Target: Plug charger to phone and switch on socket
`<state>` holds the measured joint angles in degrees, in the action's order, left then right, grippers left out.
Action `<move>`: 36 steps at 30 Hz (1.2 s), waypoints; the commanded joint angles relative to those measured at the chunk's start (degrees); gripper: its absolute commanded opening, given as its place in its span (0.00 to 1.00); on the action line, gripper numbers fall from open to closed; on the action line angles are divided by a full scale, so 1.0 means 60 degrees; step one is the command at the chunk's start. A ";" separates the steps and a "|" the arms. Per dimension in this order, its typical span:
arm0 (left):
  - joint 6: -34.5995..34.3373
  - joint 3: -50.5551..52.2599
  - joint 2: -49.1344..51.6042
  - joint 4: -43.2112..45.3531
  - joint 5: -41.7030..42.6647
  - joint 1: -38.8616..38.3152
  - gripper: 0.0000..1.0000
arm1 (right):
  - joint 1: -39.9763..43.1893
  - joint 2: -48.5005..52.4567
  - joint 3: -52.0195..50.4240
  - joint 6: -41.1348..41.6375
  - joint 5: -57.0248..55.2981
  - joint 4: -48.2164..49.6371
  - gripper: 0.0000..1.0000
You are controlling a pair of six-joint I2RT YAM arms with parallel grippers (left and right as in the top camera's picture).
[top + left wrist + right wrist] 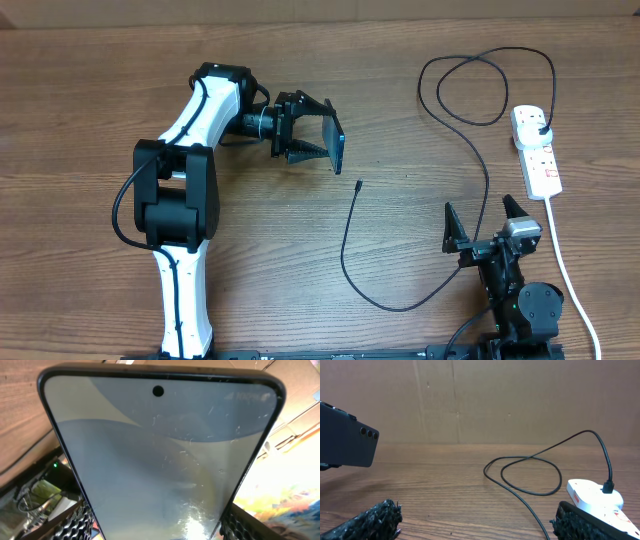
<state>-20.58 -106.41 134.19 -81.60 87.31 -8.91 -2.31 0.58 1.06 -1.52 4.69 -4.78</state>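
Observation:
My left gripper (318,133) is shut on the phone (337,140), holding it on edge above the table, near the middle. In the left wrist view the phone's lit screen (160,460) fills the frame between my fingers (70,525). The charger is a thin black cable (345,250). Its connector tip (357,186) lies loose on the wood just below and right of the phone. Its black plug (540,128) sits in the white socket (535,155) at the right. My right gripper (485,225) stands open and empty, low on the right, near the cable (530,467) and socket (595,497).
The strip's thick white cord (565,270) runs down the right side past my right arm. The cable makes a loop (470,90) at the back right. In the right wrist view a cardboard wall (495,400) stands behind the table, and the phone's back (345,435) shows at left.

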 commanded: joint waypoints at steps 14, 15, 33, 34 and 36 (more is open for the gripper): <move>0.2408 0.0000 0.0022 -0.2390 0.0565 0.0069 0.70 | -0.0044 -0.0058 -0.0098 -0.0044 0.0015 0.0040 1.00; 0.2579 0.0004 0.0022 -0.2546 0.0565 0.0069 0.70 | -0.0044 -0.0058 -0.0098 -0.0044 0.0015 0.0040 1.00; 0.2557 -0.0007 -0.0029 -0.2546 0.0565 0.0080 0.70 | -0.0044 -0.0058 -0.0098 -0.0044 0.0015 0.0044 1.00; 0.2543 -0.0007 -0.0029 -0.2550 0.0565 0.0091 0.70 | -0.0044 -0.0058 -0.0098 -0.0044 0.0015 0.0040 1.00; 0.2539 -0.0007 -0.0029 -0.2550 0.0565 0.0117 0.70 | -0.0044 -0.0058 -0.0098 -0.0044 0.0015 0.0040 1.00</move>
<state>-6.81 -106.41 134.19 -96.55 87.90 -8.86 -2.31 0.58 1.06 -1.52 4.69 -4.71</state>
